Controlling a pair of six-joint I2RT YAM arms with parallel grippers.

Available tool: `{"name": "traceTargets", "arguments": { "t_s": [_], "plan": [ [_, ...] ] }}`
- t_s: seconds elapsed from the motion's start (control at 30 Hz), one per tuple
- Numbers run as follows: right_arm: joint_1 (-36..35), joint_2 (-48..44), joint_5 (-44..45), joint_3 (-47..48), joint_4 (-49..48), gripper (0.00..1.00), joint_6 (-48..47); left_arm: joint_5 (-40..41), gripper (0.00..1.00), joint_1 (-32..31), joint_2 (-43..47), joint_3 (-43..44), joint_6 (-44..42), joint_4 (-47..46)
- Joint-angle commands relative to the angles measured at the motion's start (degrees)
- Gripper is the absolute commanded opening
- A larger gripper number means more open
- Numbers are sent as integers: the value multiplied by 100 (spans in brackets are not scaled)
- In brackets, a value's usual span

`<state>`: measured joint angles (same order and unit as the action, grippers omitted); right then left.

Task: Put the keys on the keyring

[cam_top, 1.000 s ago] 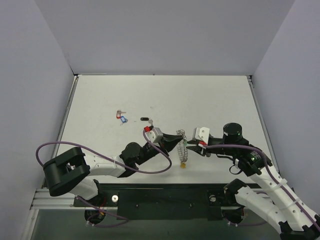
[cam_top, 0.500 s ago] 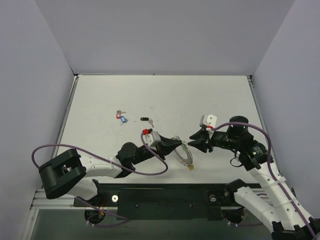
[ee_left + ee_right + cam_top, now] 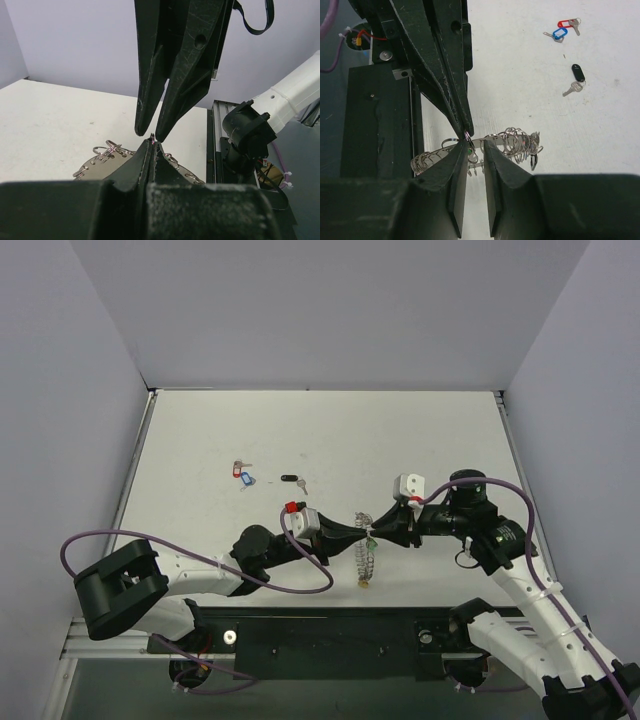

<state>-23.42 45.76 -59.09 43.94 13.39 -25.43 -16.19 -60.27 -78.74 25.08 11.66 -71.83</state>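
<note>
Twin white-shelled arms with black joints: left arm (image 3: 200, 576), right arm (image 3: 545, 612). Purple cable (image 3: 100, 532) loops off each. Black tapered fingers (image 3: 447, 75). Red connector (image 3: 293, 507), white camera block (image 3: 409, 485) at wrists.

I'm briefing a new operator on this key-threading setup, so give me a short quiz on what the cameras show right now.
1. True or false: the left gripper is shut on a small loop of the keyring.
2. How many loose keys lie on the table? A) one B) three C) five
3. Fill in: the tag hanging at the bottom of the keyring is coloured ____.

Key: 1 true; 2 B (one red-tagged, one blue-tagged, one black-headed); 3 yellow.
</note>
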Motion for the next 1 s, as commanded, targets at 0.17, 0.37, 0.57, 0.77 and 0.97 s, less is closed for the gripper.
{"name": "traceTargets", "arguments": {
  "t_s": [0.17, 0.37, 0.57, 0.77, 0.97],
  "plan": [
    [-66, 38, -489, -105, -65, 10, -348, -131, 0, 15, 131, 181, 135, -1570],
    [-66, 39, -428, -114, 50, 9, -577, -113, 0, 15, 122, 173, 179, -1623],
    [-128, 65, -419, -140, 50, 3, -630, -113, 0, 15, 105, 164, 223, -1667],
    [-137, 56, -428, -141, 24, 0, -665, -113, 0, 15, 43, 181, 302, -1738],
    [-128, 38, -201, 70, 173, 0, -490, 54, 0, 24, 16, 155, 442, -1650]
  ]
}}
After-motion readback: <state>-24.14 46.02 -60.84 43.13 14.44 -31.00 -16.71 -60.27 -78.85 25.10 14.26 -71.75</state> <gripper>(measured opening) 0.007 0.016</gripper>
